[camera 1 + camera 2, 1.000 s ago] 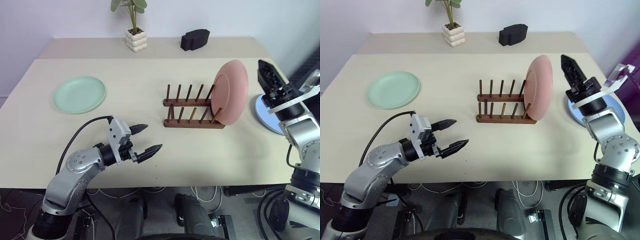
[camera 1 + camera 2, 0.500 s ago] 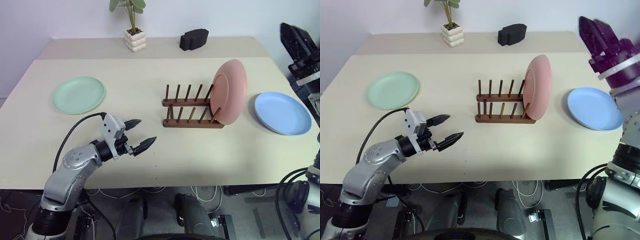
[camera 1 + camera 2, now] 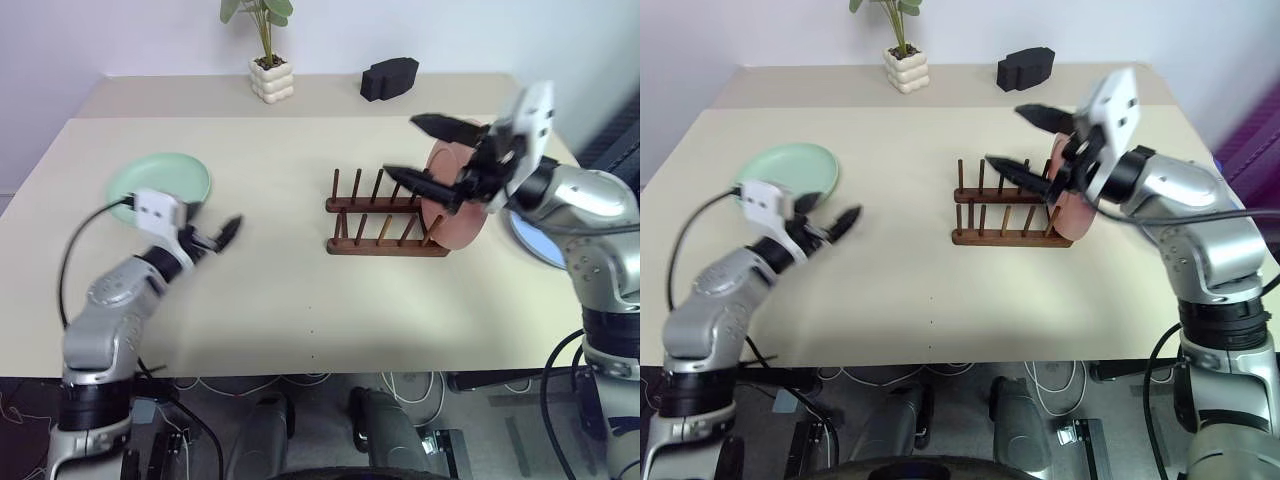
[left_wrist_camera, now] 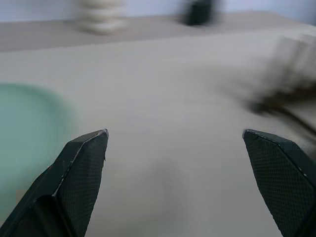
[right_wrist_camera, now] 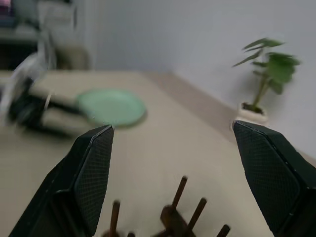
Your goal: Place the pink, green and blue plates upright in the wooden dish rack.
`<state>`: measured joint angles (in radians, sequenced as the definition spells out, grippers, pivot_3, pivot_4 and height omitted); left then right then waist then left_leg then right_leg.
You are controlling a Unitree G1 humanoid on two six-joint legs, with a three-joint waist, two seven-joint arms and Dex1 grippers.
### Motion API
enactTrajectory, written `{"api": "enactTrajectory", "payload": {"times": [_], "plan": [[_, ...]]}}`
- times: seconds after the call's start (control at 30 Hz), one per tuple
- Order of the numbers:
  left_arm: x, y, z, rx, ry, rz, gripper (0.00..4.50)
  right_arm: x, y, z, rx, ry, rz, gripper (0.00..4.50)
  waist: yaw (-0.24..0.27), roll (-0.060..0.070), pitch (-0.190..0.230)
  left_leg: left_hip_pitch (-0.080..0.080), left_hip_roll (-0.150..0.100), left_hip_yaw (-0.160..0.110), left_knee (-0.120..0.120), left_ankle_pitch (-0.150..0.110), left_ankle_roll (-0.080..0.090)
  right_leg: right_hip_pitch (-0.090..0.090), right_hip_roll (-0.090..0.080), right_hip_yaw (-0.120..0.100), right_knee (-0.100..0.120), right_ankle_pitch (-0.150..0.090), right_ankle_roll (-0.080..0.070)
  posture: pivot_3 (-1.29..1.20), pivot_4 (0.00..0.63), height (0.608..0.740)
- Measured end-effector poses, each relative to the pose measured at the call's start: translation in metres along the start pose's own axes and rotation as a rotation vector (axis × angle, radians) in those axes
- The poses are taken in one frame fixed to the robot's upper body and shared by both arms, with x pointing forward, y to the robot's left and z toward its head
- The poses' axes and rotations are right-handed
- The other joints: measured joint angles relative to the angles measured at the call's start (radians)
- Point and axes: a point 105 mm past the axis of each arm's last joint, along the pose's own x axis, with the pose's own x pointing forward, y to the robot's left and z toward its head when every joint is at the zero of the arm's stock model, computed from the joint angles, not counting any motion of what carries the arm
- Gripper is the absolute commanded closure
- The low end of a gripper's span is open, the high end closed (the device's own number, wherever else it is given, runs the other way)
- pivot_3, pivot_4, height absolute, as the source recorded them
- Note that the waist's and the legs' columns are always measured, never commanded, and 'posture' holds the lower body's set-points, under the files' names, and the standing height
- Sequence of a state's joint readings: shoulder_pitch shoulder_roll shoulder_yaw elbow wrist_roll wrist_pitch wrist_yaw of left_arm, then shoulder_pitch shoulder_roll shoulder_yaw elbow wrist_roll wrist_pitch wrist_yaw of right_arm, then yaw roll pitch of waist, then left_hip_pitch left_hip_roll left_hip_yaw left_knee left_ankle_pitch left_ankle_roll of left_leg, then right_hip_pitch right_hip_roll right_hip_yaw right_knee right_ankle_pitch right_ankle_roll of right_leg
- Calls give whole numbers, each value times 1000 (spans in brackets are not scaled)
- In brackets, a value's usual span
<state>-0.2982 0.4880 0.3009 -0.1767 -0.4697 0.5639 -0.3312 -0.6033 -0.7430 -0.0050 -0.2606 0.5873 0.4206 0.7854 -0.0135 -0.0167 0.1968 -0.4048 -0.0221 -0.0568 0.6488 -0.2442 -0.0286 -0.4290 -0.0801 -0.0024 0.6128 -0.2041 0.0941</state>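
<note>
The green plate [image 3: 165, 177] lies flat at the table's left. My left gripper [image 3: 218, 236] hovers open just to its right, nothing between its fingers [image 4: 81, 163]. The wooden dish rack [image 3: 380, 215] stands mid-table. The pink plate [image 3: 462, 226] stands upright in its right end. My right gripper [image 3: 402, 147] is open above the rack's right half, pointing left, in front of the pink plate and holding nothing. The blue plate [image 3: 528, 243] lies flat right of the rack, mostly hidden behind my right arm. The right wrist view looks over the rack's pegs [image 5: 178, 190] toward the green plate [image 5: 111, 106].
A potted plant [image 3: 270, 70] and a black block [image 3: 390, 78] stand on the raised back strip of the table. The near half of the table [image 3: 320, 310] is bare. Cables hang below the front edge.
My left gripper swung left and away from me, up to the green plate. My right gripper swept left from the table's right side to above the rack, rolling as it went, and the arm behind it now hides most of the blue plate.
</note>
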Motion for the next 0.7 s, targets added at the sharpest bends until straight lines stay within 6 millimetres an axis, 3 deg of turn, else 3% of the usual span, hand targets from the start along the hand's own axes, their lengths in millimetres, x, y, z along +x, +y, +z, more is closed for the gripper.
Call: {"api": "enactTrajectory", "payload": {"times": [0.1,0.3,0.43,0.7], "plan": [[3,38,9,-56,14,208,0,9,12,-11,2,11,41,593,2,0,0,0,-1,0,0,0,0,0,0,0,0,1,1,0,150,736],[5,93,-14,-223,157,509,0,13,17,-13,-7,2,55,593,4,-2,0,0,-2,-1,0,0,0,0,-1,0,0,1,1,0,150,736],[9,109,-21,-312,181,606,0,11,23,-24,-12,33,69,593,3,-2,0,0,-2,-1,0,0,0,0,-1,0,0,1,2,0,150,736],[23,116,-42,-399,257,650,0,13,40,-30,-70,60,124,593,2,-2,0,0,-2,-1,0,0,-1,0,-1,0,0,2,3,0,150,736]]}}
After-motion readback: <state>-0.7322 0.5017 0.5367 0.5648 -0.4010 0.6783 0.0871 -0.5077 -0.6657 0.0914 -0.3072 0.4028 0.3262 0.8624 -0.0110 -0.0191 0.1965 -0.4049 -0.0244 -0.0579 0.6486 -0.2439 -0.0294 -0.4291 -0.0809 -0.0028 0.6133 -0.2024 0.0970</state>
